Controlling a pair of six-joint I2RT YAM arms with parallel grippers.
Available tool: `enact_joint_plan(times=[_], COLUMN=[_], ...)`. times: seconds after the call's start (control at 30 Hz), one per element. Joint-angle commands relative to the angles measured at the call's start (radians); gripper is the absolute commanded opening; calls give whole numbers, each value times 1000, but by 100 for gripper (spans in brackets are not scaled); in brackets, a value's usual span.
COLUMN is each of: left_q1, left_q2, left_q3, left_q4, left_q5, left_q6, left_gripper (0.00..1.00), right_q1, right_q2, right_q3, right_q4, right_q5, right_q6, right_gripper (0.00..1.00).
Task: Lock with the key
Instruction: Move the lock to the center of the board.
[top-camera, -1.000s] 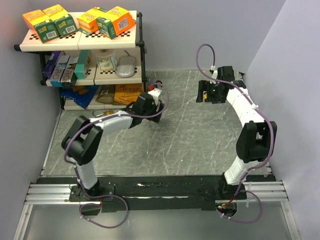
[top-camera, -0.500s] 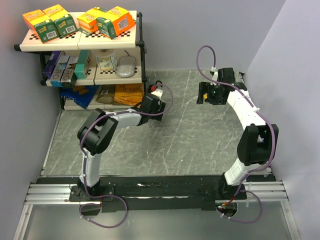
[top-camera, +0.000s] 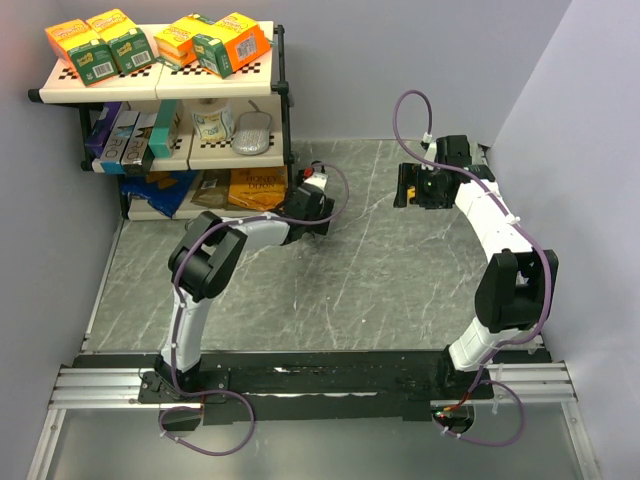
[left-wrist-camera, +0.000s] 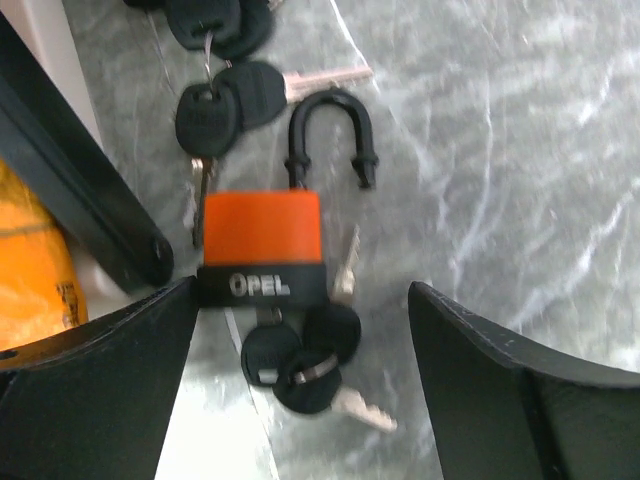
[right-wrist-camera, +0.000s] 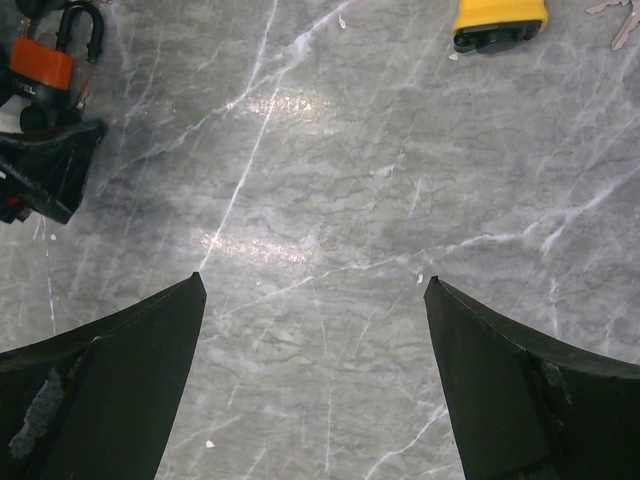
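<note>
A grey marble table (top-camera: 400, 270) stands beside a stocked shelf (top-camera: 160, 85). 1 orange padlock (left-wrist-camera: 262, 240) lies flat by the shelf's foot, its black shackle (left-wrist-camera: 330, 130) open and keys (left-wrist-camera: 300, 360) at its base. The left gripper (left-wrist-camera: 302, 288) hovers over it, jaws spread wide, holding nothing. The right gripper (right-wrist-camera: 315, 283), also spread and empty, hangs well apart, with 1 yellow padlock (right-wrist-camera: 500, 22) ahead of it.
</note>
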Motion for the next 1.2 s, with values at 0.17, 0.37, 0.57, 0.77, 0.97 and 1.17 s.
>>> enact_joint_plan(times=[0.17, 0.37, 0.57, 0.77, 0.97, 1.17], left_q1=[19, -10, -78, -93, -96, -95], left_q2=[62, 49, -72, -157, -134, -80], left_q3=[60, 47, -57, -144, -117, -22], left_q4=[5, -27, -153, -285, -348, -396], left_q5=[32, 58, 57, 141, 161, 143], left_q6=[7, 25, -28, -53, -54, -85], left_gripper=[84, 60, 33, 30, 65, 81], right_q1=[0, -3, -3, -1, 2, -1], right_q2=[-76, -79, -96, -131, -159, -168], right_q3=[-12, -17, -35, -83, -115, -113], right_q4=[13, 16, 28, 50, 54, 53], right_q5=[6, 4, 14, 4, -5, -3], right_q6=[16, 20, 24, 36, 48, 50], right_gripper=[100, 100, 100, 100, 100, 100])
